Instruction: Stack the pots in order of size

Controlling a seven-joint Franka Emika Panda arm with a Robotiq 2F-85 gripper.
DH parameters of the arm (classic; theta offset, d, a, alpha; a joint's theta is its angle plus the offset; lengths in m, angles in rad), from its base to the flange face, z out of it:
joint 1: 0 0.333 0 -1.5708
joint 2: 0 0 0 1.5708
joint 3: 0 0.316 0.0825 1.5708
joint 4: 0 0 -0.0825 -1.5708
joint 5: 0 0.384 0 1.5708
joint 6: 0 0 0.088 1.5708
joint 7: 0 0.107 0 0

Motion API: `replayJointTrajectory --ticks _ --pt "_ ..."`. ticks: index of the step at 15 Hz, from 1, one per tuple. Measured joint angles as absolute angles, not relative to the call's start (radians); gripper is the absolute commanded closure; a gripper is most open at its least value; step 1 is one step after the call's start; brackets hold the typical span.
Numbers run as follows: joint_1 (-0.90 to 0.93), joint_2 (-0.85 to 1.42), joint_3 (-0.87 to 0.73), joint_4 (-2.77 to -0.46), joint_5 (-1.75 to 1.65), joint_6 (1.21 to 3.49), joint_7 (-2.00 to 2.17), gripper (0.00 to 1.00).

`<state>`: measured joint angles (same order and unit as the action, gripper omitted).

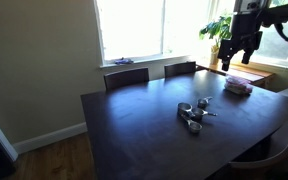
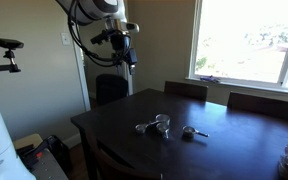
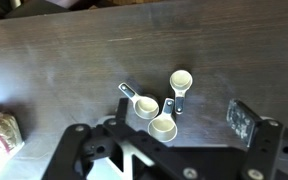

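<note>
Four small shiny metal pots with thin handles lie close together near the middle of the dark table (image 1: 134, 120). In the wrist view three of them show, one at the left (image 3: 143, 105), one below it (image 3: 162, 127) and one at the upper right (image 3: 181, 80). The group shows in both exterior views (image 1: 194, 113) (image 2: 162, 125). None is stacked on another. My gripper (image 1: 242, 50) (image 2: 127, 55) hangs high above the table, well clear of the pots. It is open and empty, and its fingers frame the bottom of the wrist view (image 3: 159, 135).
A pinkish stack of flat items (image 1: 238, 85) (image 3: 2, 128) lies near one table edge. Chairs (image 1: 126, 77) (image 1: 180, 69) stand along the window side. A potted plant (image 1: 216, 30) sits by the window. A tripod camera (image 2: 6, 45) stands near the wall.
</note>
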<state>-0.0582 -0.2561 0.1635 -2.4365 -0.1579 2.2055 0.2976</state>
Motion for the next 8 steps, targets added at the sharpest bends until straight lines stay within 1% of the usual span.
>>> replayJointTrajectory --ticks 4,8 --pt "-0.056 -0.055 0.127 -2.314 -0.158 2.227 0.3 0.0" --pt "-0.049 -0.022 0.116 -2.292 -0.158 2.227 0.299 0.0"
